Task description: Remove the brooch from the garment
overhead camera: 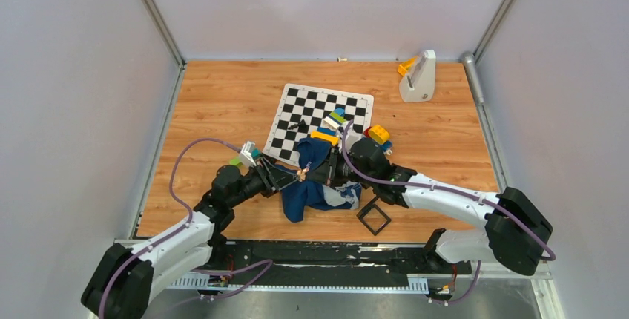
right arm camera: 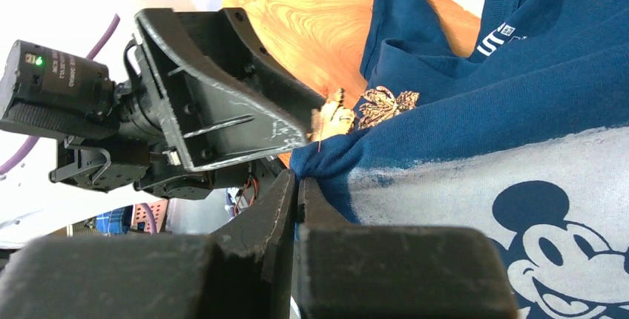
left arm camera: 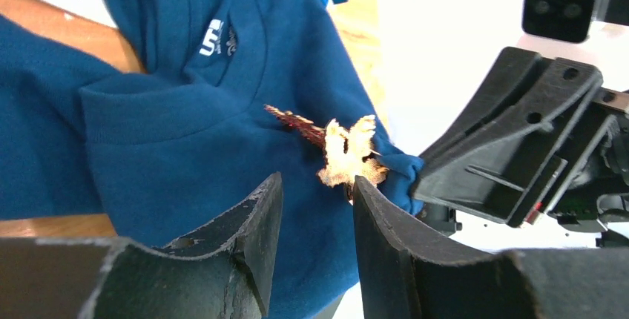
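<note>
Brooch (left arm camera: 348, 152) is pinned to the garment (left arm camera: 185, 133), on a ridge of blue cloth lifted off the rest of the garment, which lies crumpled on the tabletop (overhead camera: 222, 111). The right pincer (right arm camera: 297, 182) is clamped shut on the garment at the end of that ridge, just beside the brooch, and holds the cloth taut there.

The left pincer (left arm camera: 317, 182) comes at the garment from the opposite side, with its jaws apart and nothing between them. In the left wrist view the brooch lies just beyond the fingertips, not centred in the gap but toward the right-hand finger, and from the right wrist view one finger seems to be touching its pale end.

Its long axis runs slantwise over the garment. The thin, dark red end points up toward the garment's small white label, and the broad leaf end points down toward the pinched fold and the right pincer. The left pincer's closing line therefore crosses that axis at an angle, not squarely.

The left arm is the nearer free one, so the pull looks like its job. It likely needs a short advance and a slight sideways shift to centre the leaf before closing, while the right side anchors the garment.
</note>
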Robot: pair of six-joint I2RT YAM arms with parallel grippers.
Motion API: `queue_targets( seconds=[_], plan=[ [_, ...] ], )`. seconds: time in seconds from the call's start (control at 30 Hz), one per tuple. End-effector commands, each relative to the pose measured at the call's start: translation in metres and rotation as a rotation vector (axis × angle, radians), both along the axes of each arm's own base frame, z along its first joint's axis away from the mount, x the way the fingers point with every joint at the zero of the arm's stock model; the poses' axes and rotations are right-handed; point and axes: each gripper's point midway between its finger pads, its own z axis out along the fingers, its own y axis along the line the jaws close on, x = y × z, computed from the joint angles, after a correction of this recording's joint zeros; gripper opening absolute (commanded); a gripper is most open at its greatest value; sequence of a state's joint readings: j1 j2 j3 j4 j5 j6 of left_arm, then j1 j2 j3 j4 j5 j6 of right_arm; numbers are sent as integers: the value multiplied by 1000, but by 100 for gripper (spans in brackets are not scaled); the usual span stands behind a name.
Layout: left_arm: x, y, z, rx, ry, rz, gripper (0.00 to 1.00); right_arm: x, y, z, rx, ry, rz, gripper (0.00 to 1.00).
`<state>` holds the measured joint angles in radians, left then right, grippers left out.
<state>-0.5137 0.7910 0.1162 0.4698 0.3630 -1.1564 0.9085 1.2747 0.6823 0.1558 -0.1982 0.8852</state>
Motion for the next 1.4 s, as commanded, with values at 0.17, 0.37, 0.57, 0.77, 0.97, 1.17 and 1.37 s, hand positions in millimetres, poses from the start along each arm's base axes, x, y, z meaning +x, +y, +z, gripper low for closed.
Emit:
queue_targets(
  seconds=[0.17, 0.37, 0.57, 0.77, 0.97, 1.17, 1.37],
  plan=[
    [13, -15, 31, -100, -50, -36, 44, -3, 7, 14, 75, -40, 37, 0],
    [13, -19, 39, -128, -81, -56, 29, -6, 6, 10, 76, -33, 41, 0],
    [13, -14, 41, -92, -118, -36, 0, -8, 2, 6, 59, -30, 39, 1],
    [10, -7, 55, 12, -235, -48, 0, -16, -10, 10, 55, -50, 63, 53],
    [3, -9, 80, 6, -364, -97, 0, -16, -28, 47, 204, -93, 99, 69],
    [-6, -18, 99, -121, -443, -154, 0, -22, -22, 79, 317, -92, 168, 68],
    [-13, -19, 111, -187, -483, -179, 0, -18, -13, 83, 343, -55, 180, 63]
  ],
)
